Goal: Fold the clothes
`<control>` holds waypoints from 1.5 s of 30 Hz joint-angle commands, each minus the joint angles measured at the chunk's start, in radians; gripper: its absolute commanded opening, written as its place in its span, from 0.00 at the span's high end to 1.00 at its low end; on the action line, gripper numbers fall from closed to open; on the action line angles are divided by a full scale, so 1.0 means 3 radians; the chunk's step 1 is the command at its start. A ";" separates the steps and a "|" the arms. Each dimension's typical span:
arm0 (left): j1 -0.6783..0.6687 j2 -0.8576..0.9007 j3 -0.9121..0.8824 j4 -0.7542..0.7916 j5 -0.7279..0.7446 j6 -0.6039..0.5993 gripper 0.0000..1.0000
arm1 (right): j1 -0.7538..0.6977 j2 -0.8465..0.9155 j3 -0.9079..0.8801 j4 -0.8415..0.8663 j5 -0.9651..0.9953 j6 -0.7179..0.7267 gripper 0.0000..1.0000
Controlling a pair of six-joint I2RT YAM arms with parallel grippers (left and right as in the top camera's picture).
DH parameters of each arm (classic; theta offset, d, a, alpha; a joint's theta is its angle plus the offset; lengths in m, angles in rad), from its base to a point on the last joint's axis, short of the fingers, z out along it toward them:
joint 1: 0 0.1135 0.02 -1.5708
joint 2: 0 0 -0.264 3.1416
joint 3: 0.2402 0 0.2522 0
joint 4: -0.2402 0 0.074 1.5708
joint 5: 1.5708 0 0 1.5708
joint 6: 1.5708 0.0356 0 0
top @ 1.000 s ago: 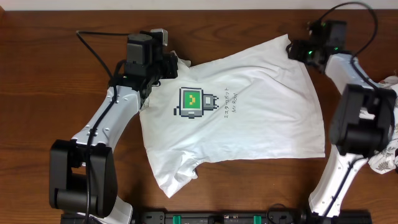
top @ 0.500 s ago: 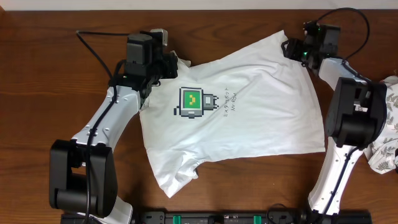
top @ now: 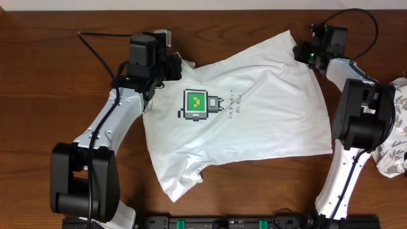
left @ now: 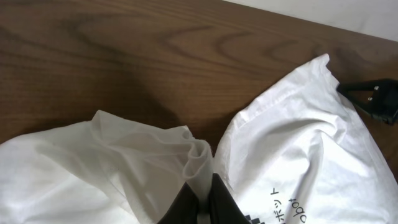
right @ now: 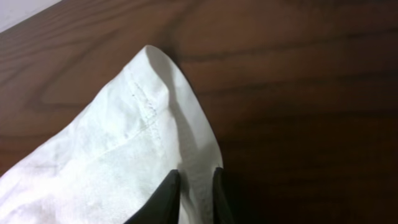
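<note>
The clothes (top: 254, 121), a white T-shirt with a small green-and-black square graphic (top: 196, 105), lie spread flat on the brown wooden table. My left gripper (top: 180, 63) sits at the shirt's upper left, shut on a bunched fold of its fabric (left: 186, 155), which rises between the black fingertips (left: 202, 202). My right gripper (top: 300, 51) is at the shirt's far right corner. In the right wrist view its jaws (right: 196, 186) stand close together with the stitched hem corner (right: 155, 106) lying loose between them.
A crumpled white cloth with grey fern leaves (top: 397, 152) lies at the table's right edge beside the right arm. A black cable (top: 95, 48) runs behind the left arm. A black rail (top: 222, 222) lines the front edge. The right gripper's tip (left: 376, 99) shows in the left wrist view.
My right gripper has shifted a little left onto the shirt's far corner and its jaws have narrowed around the hem but are still part open. The left arm and its grip have not moved.
</note>
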 commanded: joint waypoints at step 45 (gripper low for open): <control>0.0008 -0.0045 0.0025 -0.0126 -0.0041 -0.0031 0.92 | 0.0114 0.0261 0.0098 0.0498 -0.0158 0.0121 0.73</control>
